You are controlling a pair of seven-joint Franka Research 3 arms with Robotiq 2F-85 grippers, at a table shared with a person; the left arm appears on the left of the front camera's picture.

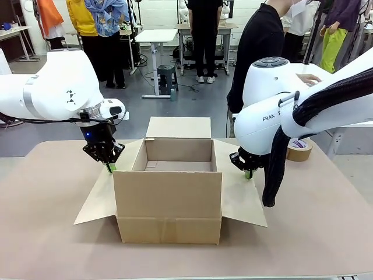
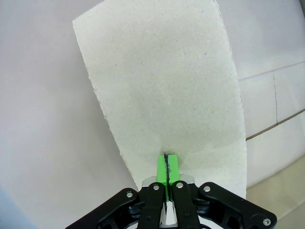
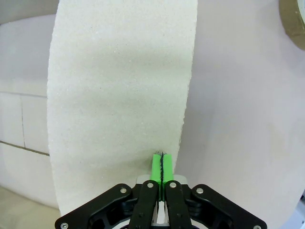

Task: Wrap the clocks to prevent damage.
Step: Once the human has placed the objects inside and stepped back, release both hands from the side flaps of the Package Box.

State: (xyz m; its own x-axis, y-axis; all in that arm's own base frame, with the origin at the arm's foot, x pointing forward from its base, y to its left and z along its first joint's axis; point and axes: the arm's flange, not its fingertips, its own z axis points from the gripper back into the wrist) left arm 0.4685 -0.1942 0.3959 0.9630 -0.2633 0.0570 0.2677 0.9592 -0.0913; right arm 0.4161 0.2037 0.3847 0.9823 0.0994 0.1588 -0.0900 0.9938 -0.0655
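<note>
The clocks are out of view. A big brown cardboard box (image 1: 169,201) stands open in the middle of the table, its flaps folded outward. My left gripper (image 1: 109,167) is shut, its green tips pressed down on the box's left flap (image 1: 96,201); the left wrist view shows the closed pads (image 2: 162,167) touching the flap (image 2: 162,86). My right gripper (image 1: 249,173) is shut too, its tips resting on the right flap (image 1: 242,195); in the right wrist view the pads (image 3: 157,167) meet the flap (image 3: 119,86) near its edge. Nothing is held between either pair of fingers.
A brown tape roll (image 1: 299,149) lies at the table's right, behind my right arm, with its edge in the right wrist view (image 3: 293,19). A person in a dark top (image 1: 262,46) stands at the far side, a hand (image 1: 309,78) resting near my right arm.
</note>
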